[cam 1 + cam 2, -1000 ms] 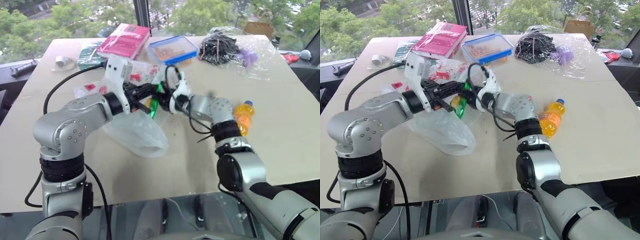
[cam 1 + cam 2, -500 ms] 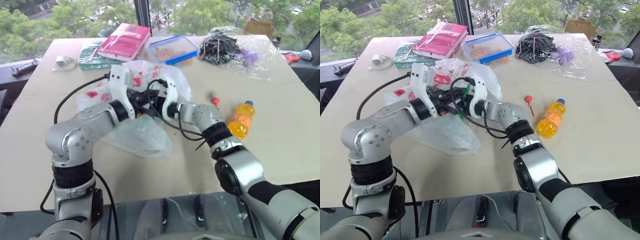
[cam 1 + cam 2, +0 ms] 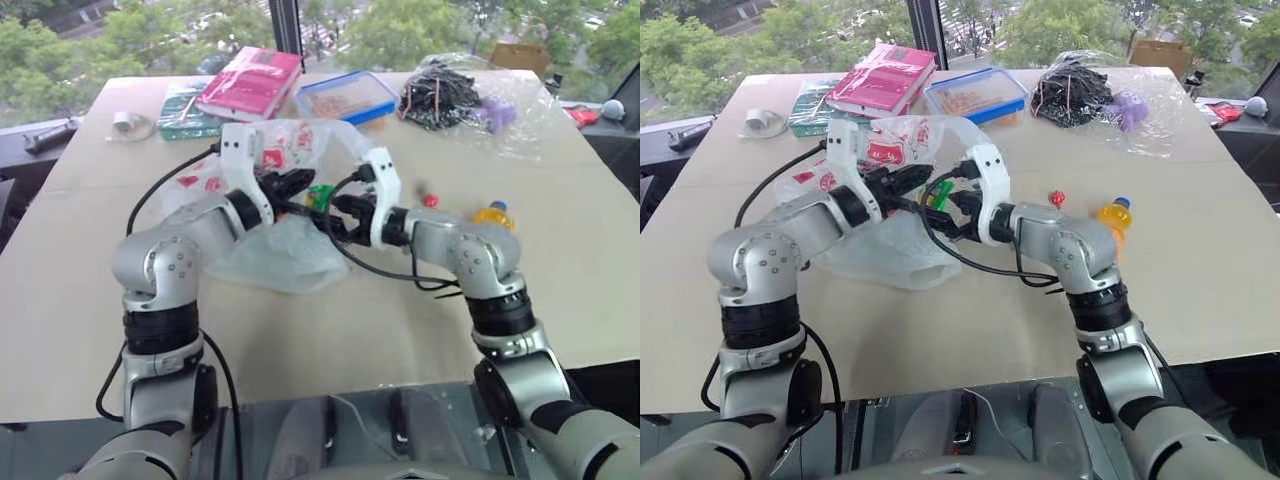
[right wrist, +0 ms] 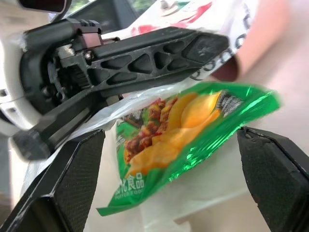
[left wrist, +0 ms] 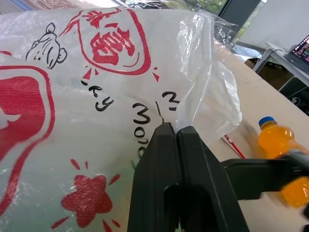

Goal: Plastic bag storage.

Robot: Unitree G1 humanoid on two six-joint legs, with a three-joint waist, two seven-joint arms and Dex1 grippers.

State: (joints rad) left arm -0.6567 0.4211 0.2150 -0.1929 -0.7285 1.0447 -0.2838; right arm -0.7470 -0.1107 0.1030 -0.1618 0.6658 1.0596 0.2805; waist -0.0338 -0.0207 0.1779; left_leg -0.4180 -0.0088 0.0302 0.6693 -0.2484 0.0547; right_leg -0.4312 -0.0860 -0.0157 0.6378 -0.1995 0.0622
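above the table (image 3: 90, 260), left pincer (image 5: 175, 129) clamped on plastic bag (image 5: 72, 121) (printed side), right pincer (image 4: 164, 188) spread wide

Crinkly translucent plastic bag (image 5: 96, 96); glossy green foil snack packet (image 4: 183, 130).

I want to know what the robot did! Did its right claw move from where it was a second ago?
Yes. The right gripper has opened and pulled back from the plastic bag, toward the orange bottle, which hasn't moved. The left gripper stays shut on the bag.

An upper-floor office or lab: a beige table (image 3: 90, 300) beside large windows (image 3: 150, 30) overlooking treetops, with a laptop (image 5: 300, 48) on a desk nearby.
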